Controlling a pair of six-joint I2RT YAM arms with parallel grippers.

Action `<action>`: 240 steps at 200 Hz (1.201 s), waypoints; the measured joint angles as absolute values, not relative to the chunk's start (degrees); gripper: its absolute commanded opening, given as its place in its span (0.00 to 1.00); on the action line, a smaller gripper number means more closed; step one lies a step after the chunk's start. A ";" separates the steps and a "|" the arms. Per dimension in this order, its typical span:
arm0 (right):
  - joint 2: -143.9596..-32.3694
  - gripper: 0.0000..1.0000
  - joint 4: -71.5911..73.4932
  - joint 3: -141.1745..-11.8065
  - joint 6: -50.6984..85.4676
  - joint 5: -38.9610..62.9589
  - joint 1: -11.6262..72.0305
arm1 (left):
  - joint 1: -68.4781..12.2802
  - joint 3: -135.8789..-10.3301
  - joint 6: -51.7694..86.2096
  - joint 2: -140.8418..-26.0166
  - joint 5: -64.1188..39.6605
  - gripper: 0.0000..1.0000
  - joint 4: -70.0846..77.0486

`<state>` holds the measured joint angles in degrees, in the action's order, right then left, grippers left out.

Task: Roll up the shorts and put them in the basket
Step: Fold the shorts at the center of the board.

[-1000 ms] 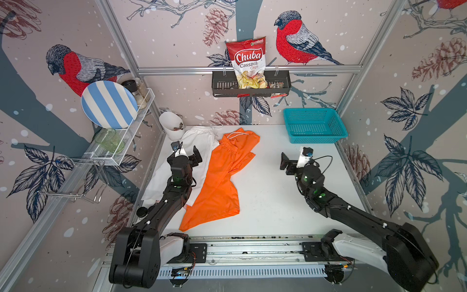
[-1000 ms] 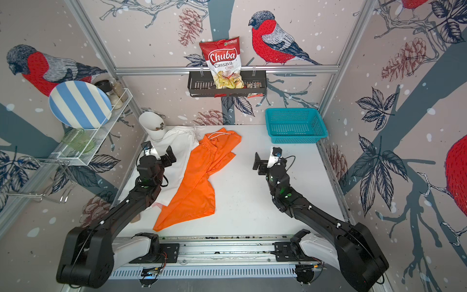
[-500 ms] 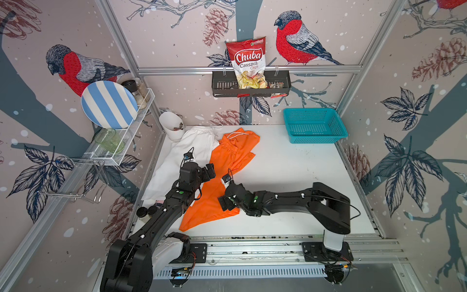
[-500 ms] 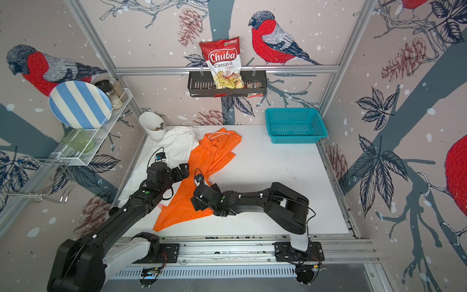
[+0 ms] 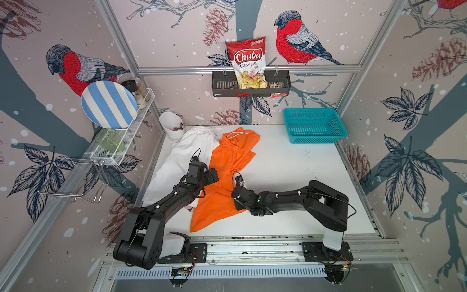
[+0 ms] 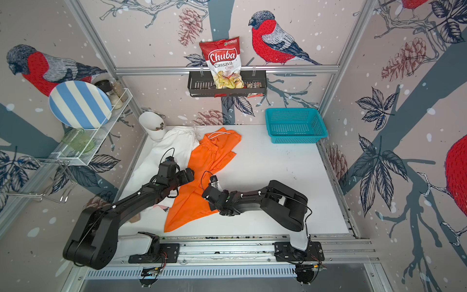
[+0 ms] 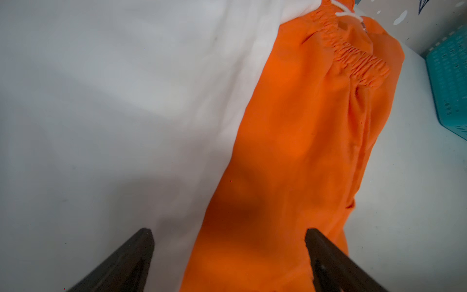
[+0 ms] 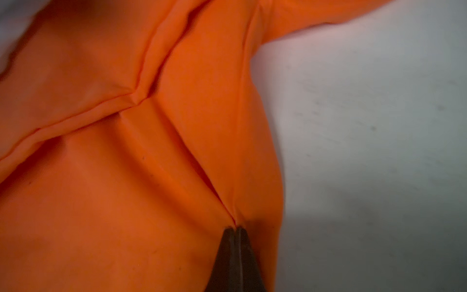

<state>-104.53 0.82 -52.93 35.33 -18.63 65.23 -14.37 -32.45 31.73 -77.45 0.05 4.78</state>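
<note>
Right jaws pinching orange shorts (image 8: 126,189) | left jaws apart | white shorts (image 5: 171,161) beside, maybe underneath

**A:** What sort of place is this?

**B:** A robot lab cell, dressed to look like a home. A bare aluminium frame (image 5: 177,70) carries panels covered in bullfinch wallpaper (image 5: 295,43). A left arm (image 5: 171,199) and a right arm (image 5: 290,199), both black, stand on a metal rail (image 5: 252,250) along the front of a white counter (image 5: 298,164).

**A:** And the homely side?

**B:** Household props. There is a striped plate (image 5: 108,105) on a wire shelf (image 5: 134,131) and a bag of cassava chips (image 5: 249,60) in a black wall rack (image 5: 222,86). A teal basket (image 5: 313,124) and orange shorts (image 5: 227,164) lie on the counter.
</note>
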 measured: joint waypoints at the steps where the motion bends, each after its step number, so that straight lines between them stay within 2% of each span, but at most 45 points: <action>1: -104.27 0.00 0.75 -52.64 35.40 -18.61 65.04 | -14.37 -32.45 31.73 -77.54 0.08 0.96 4.80; 44: -87.72 0.00 -1.58 -39.90 34.17 -17.61 48.53 | -14.37 -32.27 32.03 -83.72 3.25 0.94 6.35; 99: -70.83 0.00 -2.42 -31.33 29.93 -8.69 11.29 | -14.39 -32.71 32.82 -87.09 6.44 0.95 11.62; 105: -69.87 0.05 -2.63 -31.46 29.93 -8.34 8.32 | -14.39 -32.71 33.08 -86.83 6.42 0.95 11.38; 116: -68.71 0.29 -3.95 -32.73 29.93 -6.63 4.93 | -14.37 -32.71 33.52 -86.13 6.42 0.95 10.20; 120: -68.49 0.37 -4.27 -33.23 29.93 -6.42 4.45 | -14.37 -32.75 33.71 -85.80 6.42 0.95 9.61; 133: -67.99 0.50 -5.15 -35.88 29.82 -6.04 4.23 | -14.37 -33.23 34.26 -84.73 6.39 0.95 7.44; 158: -69.21 0.62 -6.61 -42.68 28.29 -7.18 8.62 | -14.37 -34.68 34.24 -82.48 6.42 0.95 4.10; 193: -78.41 0.64 -6.61 -51.68 21.67 -3.46 15.16 | -14.74 -36.64 33.43 -79.94 5.98 0.95 0.40; 240: -96.57 0.63 -7.46 -66.94 14.35 6.46 17.15 | -18.33 -38.22 31.92 -75.94 4.60 0.96 -3.77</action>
